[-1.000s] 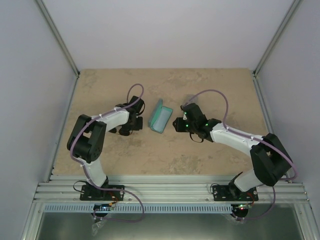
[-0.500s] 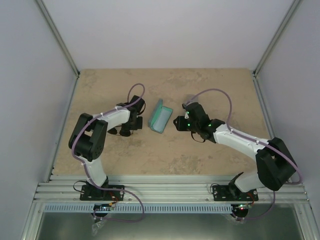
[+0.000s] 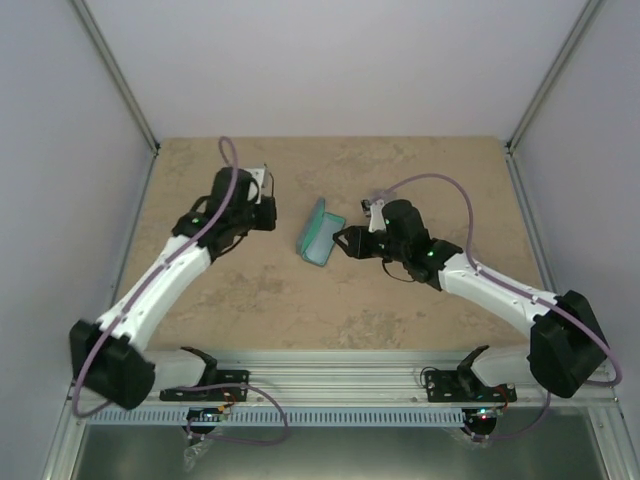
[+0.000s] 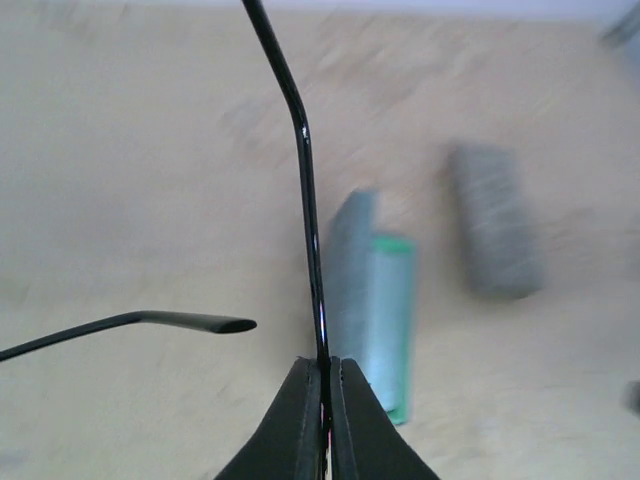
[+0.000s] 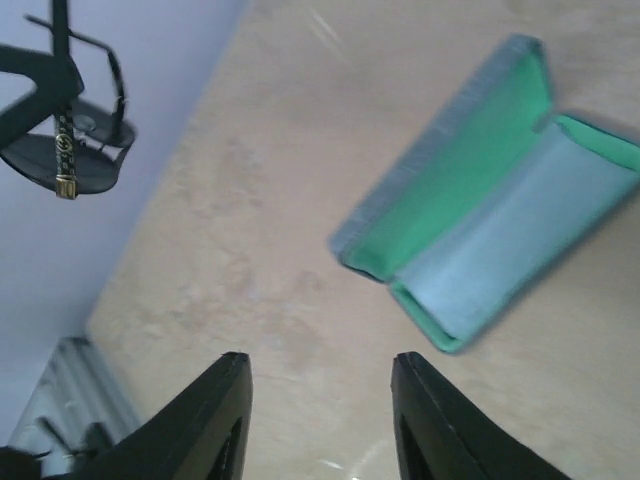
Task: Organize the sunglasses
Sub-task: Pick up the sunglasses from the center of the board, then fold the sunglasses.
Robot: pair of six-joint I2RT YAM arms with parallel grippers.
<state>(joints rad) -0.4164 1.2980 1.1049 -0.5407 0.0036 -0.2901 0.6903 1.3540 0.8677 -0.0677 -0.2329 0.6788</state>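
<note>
One pair of black, thin-armed sunglasses [image 4: 305, 180] now hangs lifted toward 12 o'clock, clenched in the left claw [image 4: 324, 368]. The right claw [image 5: 320, 365], released wider than before, sits at 3 o'clock of the open green-lined case [image 5: 480, 230].

Top camera looks down — close wrist views share the open case [image 3: 320, 232].

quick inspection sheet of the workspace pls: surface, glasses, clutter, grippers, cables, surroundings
surface: beige table, no spills seen
job's things: black sunglasses held off the table by one thin arm; no other pair seen
clutter: open green-lined case; closed grey case beside it
grippers: left gripper shut on the black sunglasses; right gripper open, empty, near the open case
cables: purple cables loop along both arms
surroundings: pale walls, metal frame
</note>
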